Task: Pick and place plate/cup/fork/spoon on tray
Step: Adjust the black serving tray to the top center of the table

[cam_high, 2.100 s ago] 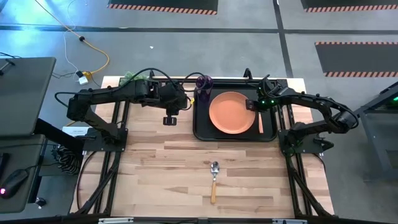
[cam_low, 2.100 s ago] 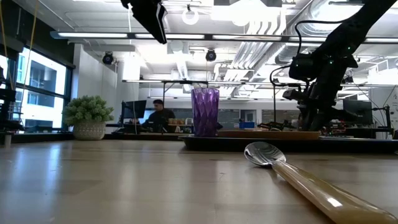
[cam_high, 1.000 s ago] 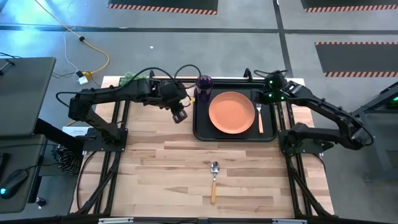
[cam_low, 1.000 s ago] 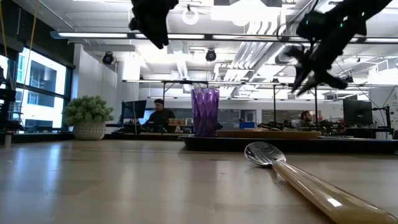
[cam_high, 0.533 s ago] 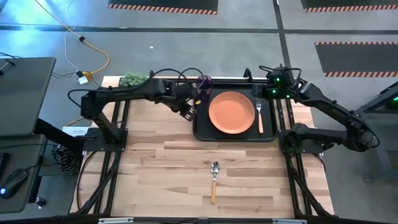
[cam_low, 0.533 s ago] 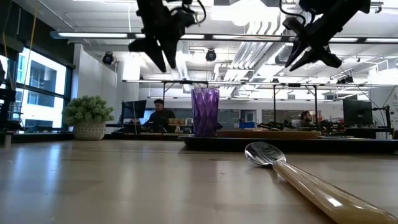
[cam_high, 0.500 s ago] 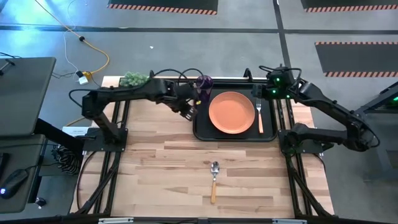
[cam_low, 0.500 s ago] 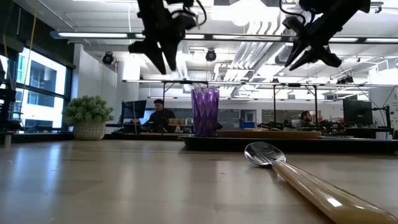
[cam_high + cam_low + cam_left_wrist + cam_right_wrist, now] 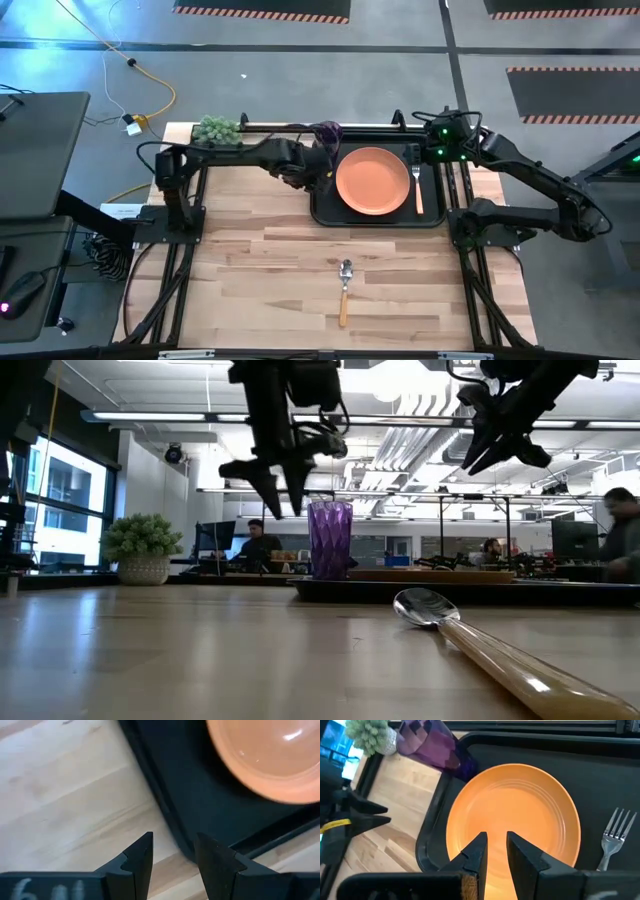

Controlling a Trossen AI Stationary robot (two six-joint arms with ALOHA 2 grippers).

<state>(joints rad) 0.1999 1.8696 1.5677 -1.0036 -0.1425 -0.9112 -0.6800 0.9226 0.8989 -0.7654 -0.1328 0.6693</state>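
Observation:
The black tray (image 9: 380, 218) lies at the table's far middle. On it rest the orange plate (image 9: 373, 181), the fork (image 9: 418, 188) to the plate's right, and the purple cup (image 9: 327, 131) at the far left corner. The spoon (image 9: 345, 285) lies on the bare wood nearer the front, bowl toward the tray. My left gripper (image 9: 318, 180) is open and empty, fingers pointing down over the tray's left rim (image 9: 165, 815). My right gripper (image 9: 418, 152) is open and empty, high above the tray's far right part, looking down on the plate (image 9: 515, 815) and fork (image 9: 612, 832).
A green fuzzy plant ball (image 9: 215, 128) in a pot stands at the table's far left corner. Bare wood lies around the spoon (image 9: 440, 615) and along the near half. People show in the room beyond the table.
My left gripper has gone toward the table's right edge and down, from left of the tray to just over its left rim, staying open. My right gripper has risen high above the tray's far right part. The tableware has not moved.

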